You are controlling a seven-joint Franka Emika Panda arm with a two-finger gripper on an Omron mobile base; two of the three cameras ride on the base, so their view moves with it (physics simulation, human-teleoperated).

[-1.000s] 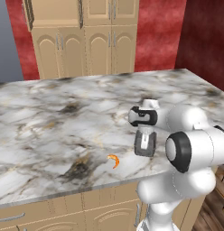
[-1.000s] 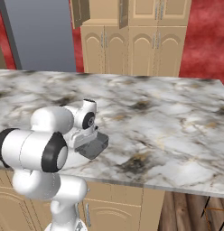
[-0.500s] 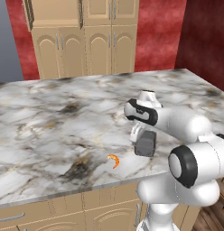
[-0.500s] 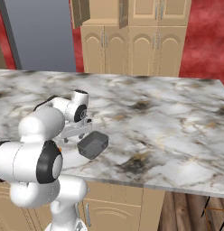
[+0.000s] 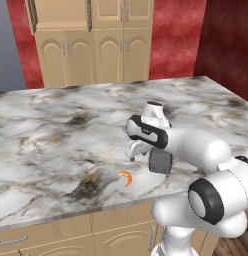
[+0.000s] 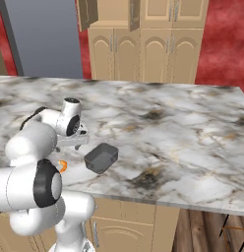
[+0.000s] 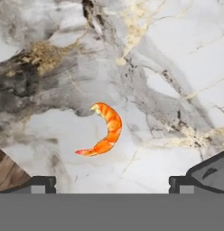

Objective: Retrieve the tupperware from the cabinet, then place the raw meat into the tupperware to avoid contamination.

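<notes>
The raw meat (image 7: 105, 130) is a small orange curled shrimp lying on the marble counter; it also shows near the counter's front edge (image 5: 126, 177) (image 6: 62, 166). My gripper (image 7: 110, 184) hovers above it, open, with both fingertips (image 7: 39, 184) spread wide and nothing between them. From the base views the gripper (image 5: 136, 150) (image 6: 75, 142) hangs just behind the shrimp. The dark grey tupperware (image 5: 160, 161) (image 6: 101, 157) (image 7: 213, 171) sits empty on the counter right beside the hand. The tall tan cabinet (image 5: 91, 40) (image 6: 143, 39) stands behind the counter.
The marble counter (image 5: 56, 135) stretches wide to the left and back. Its front edge (image 5: 71, 212) runs close to the shrimp. The cabinet's upper doors (image 6: 87, 12) stand open. A red wall (image 5: 176, 35) lies behind, a grey panel (image 6: 40, 34) to the left.
The arm has swung its hand from over the tupperware toward the shrimp. The tupperware and the shrimp have stayed where they were.
</notes>
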